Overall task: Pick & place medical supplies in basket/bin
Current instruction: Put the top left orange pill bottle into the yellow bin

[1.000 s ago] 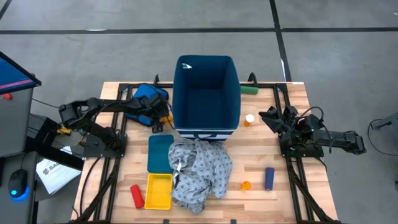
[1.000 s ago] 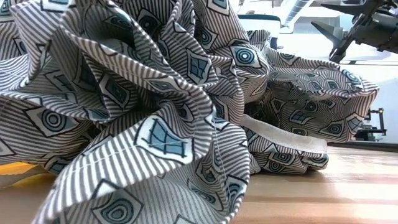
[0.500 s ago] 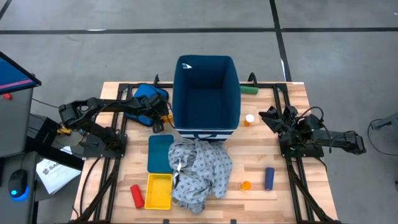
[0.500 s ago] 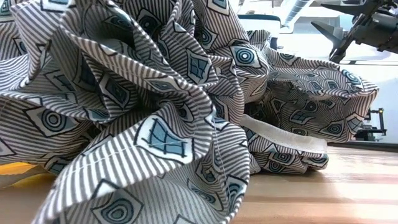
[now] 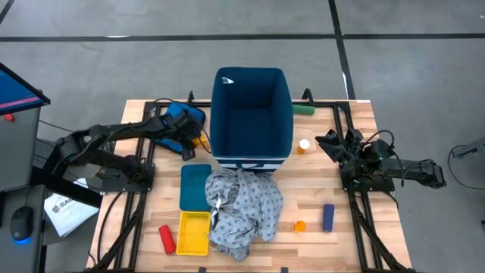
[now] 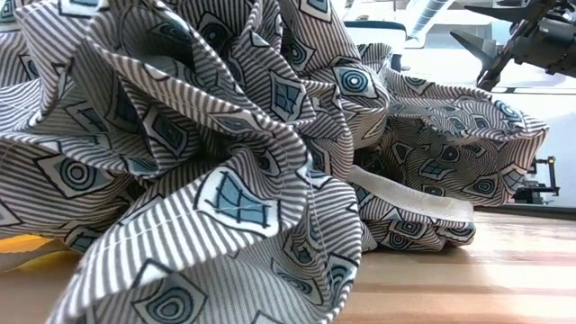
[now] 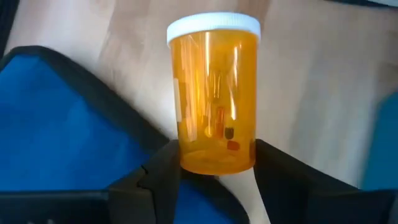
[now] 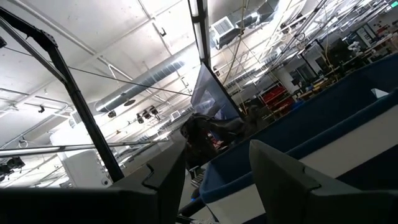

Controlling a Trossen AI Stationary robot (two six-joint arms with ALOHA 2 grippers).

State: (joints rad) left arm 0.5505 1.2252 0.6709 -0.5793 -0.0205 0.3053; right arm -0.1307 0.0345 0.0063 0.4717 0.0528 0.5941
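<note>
On the left side of the table, next to the navy bin (image 5: 251,114), the left gripper (image 5: 191,142) has its two fingers (image 7: 163,180) pressed against the base of an orange pill bottle (image 7: 216,93) with a white cap. The blue padded pouch (image 5: 176,121) sits right beside it, and in the left wrist view a corner of it lies just beside the bottle.

The bin stands upright at the back middle of the table, and the bit of its inside that shows looks empty. Bunched up directly in front of it is the grey patterned gown (image 5: 241,208), touching the bin's striped base. It fills almost the whole low view, so that one's useless for anything behind it. Left of the gown are a teal tray (image 5: 195,185) and a yellow tray (image 5: 193,232), with a red cylinder (image 5: 166,238) beside the yellow one.

Over on the right: a white-capped orange bottle (image 5: 304,144) near the bin's corner, a small orange bottle (image 5: 299,226) in front, a dark-blue cylinder (image 5: 328,218) near it, and a green cylinder (image 5: 304,109) at the back edge.

The right gripper (image 5: 332,143) hangs off at the right edge, fingers apart, holding nothing.

There's a paper with print on it off the table's left side, but I can't read it. No label I can make out on the bottle either.
</note>
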